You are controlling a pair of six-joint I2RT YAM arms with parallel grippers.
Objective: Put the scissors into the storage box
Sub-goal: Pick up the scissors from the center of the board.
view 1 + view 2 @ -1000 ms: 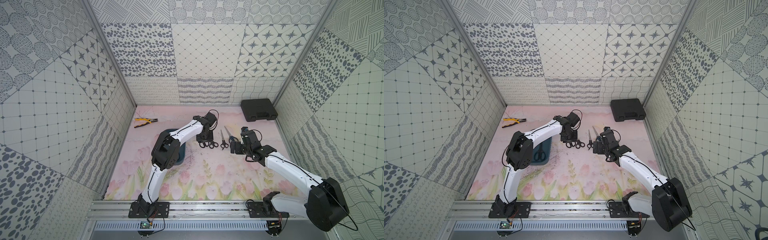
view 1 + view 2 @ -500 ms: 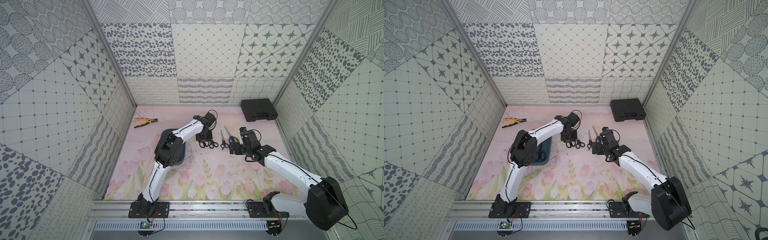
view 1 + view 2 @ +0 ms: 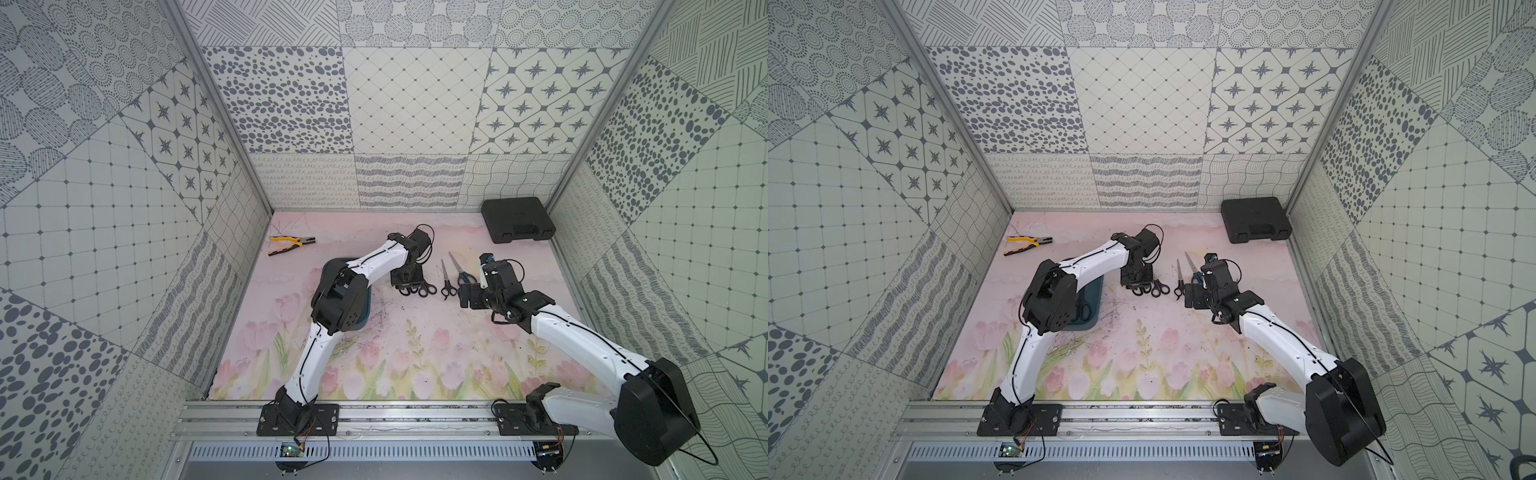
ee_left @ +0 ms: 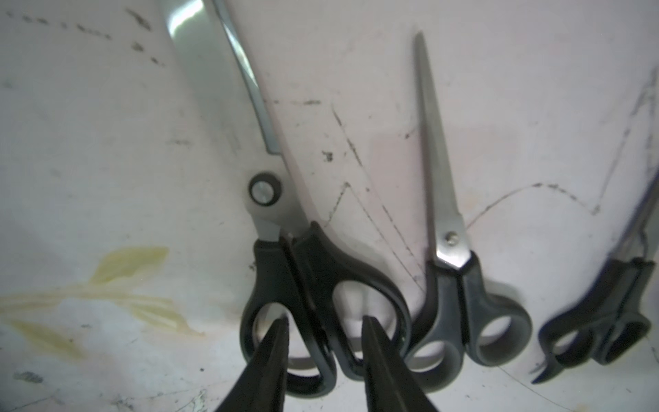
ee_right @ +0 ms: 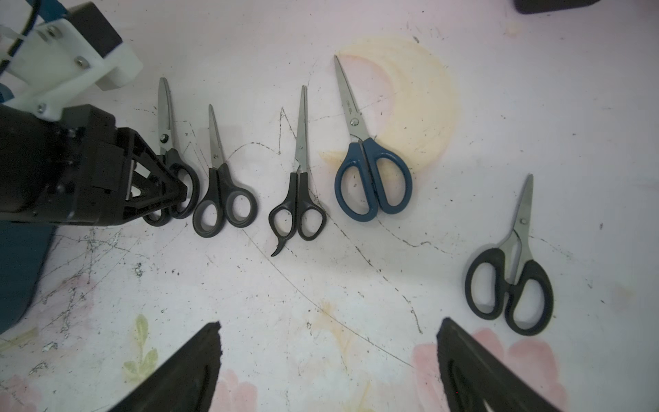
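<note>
The left wrist view shows the left tool [image 4: 322, 321] with fingers [image 4: 271, 356] inside both loops of black-handled steel scissors [image 4: 262, 192]; whether they pinch, we cannot tell. Only the right wrist view shows five pairs [image 5: 301, 142] on the floral tabletop [image 5: 356, 285], outside the dark teal plastic storage box [image 5: 18, 271], right tool [image 5: 330, 323] spread.

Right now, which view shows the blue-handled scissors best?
Right wrist: the blue-handled scissors lie whole, closed and unobstructed. In both top views they are tiny and partly hidden by the right arm. Left wrist misses them.
</note>
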